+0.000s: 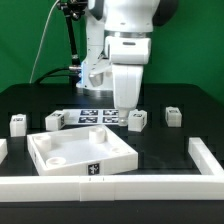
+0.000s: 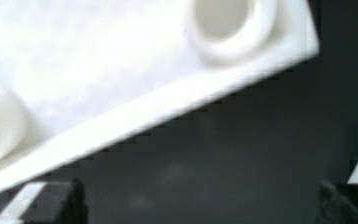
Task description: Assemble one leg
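Observation:
Several small white legs with square tags stand on the black table: two at the exterior view's left [image 1: 17, 124] [image 1: 54, 120], one near the middle [image 1: 137, 120] and one at the right [image 1: 172, 116]. The large white panel [image 1: 85, 150] lies in front, and its rim with round corner holes fills part of the wrist view [image 2: 140, 60]. My gripper [image 1: 124, 103] hangs above the table behind the panel, close to the middle leg. In the wrist view the gripper [image 2: 197, 205] is open and empty, with bare dark table between the fingertips [image 2: 44, 203]. A leg shows at its lower right edge.
The marker board [image 1: 100, 115] lies flat behind the panel, under my arm. Long white bars lie along the front [image 1: 110, 187], at the exterior view's right [image 1: 205, 155] and at its left edge [image 1: 3, 148]. A green wall stands behind.

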`<move>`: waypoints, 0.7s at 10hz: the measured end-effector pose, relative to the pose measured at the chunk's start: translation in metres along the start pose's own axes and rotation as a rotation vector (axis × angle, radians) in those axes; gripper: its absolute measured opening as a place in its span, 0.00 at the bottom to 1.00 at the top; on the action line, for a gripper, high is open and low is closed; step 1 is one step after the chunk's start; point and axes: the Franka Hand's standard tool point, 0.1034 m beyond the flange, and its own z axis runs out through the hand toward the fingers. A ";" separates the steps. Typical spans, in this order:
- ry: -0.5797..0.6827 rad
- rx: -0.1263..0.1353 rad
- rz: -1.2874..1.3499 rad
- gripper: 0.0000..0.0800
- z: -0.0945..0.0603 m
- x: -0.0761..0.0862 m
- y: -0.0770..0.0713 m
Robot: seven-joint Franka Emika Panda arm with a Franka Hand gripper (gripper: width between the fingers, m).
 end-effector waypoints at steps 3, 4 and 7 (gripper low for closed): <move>0.000 0.006 -0.014 0.81 0.001 -0.006 -0.002; 0.000 0.006 -0.013 0.81 0.001 -0.006 -0.002; 0.005 -0.036 -0.183 0.81 0.006 -0.023 -0.006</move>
